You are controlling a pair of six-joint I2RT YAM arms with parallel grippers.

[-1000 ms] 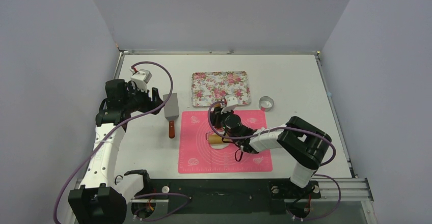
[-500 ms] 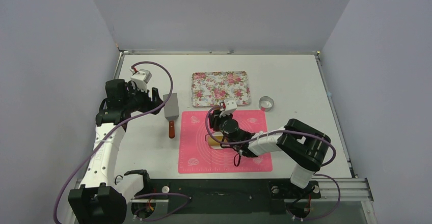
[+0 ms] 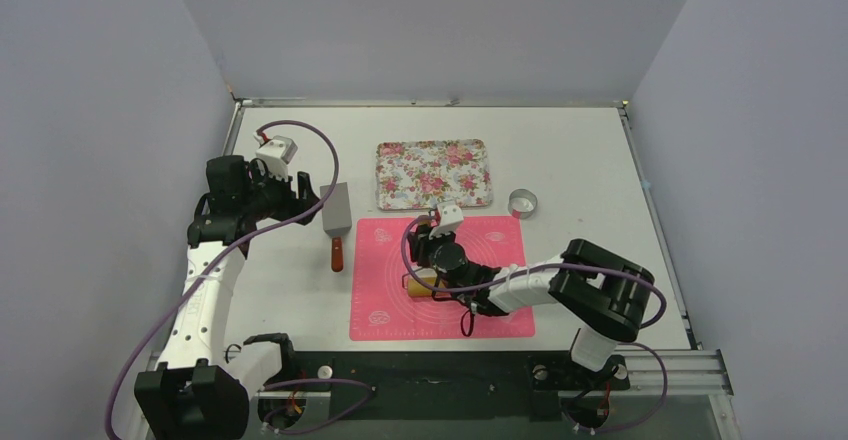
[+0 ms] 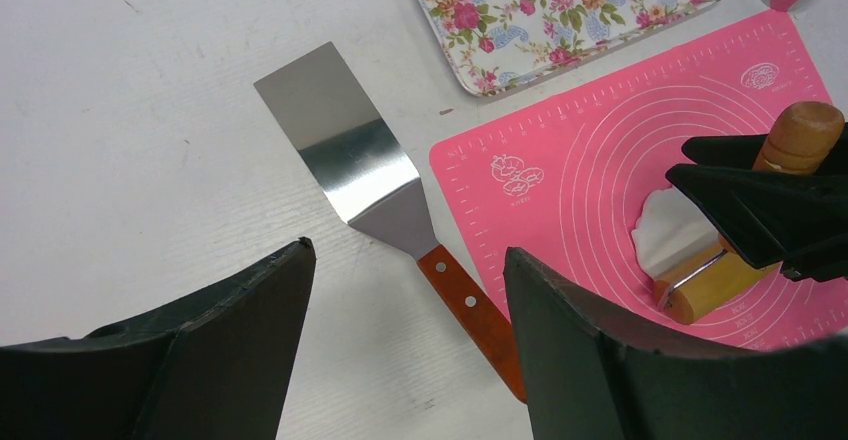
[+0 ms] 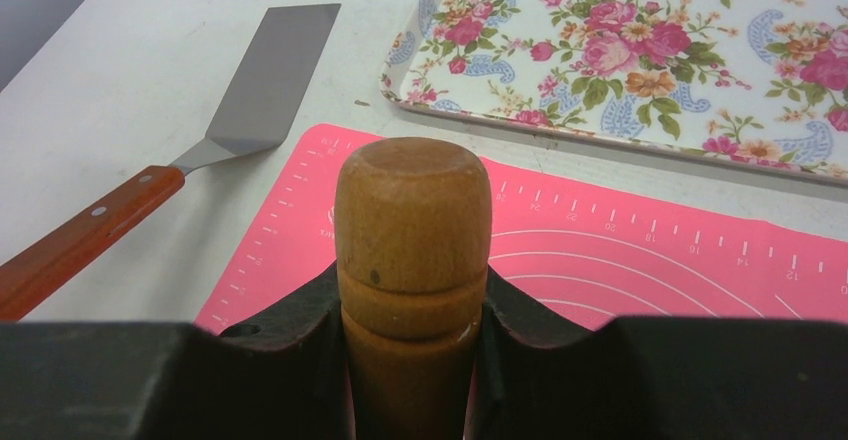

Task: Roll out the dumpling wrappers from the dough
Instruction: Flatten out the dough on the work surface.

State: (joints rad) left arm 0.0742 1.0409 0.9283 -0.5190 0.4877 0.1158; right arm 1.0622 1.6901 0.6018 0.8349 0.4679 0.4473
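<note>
My right gripper (image 3: 437,263) is shut on a wooden rolling pin (image 5: 412,210) and holds it low over the pink mat (image 3: 500,305). The pin's end (image 3: 418,283) sticks out to the left. The dough (image 4: 672,230) is a flattened white patch under the pin, seen in the left wrist view; in the top view my gripper hides it. No neat round dumpling wrapper shows in any view. My left gripper (image 3: 306,196) is open and empty over the bare table, left of the mat.
A metal spatula (image 3: 337,222) with a red-brown handle lies left of the mat, below my left gripper (image 4: 408,250). A floral tray (image 3: 434,173) sits behind the mat. A metal ring cutter (image 3: 522,202) stands at the mat's far right corner.
My right gripper has moved toward the near edge and slightly left, taking the rolling pin along the mat. The left arm has not moved.
</note>
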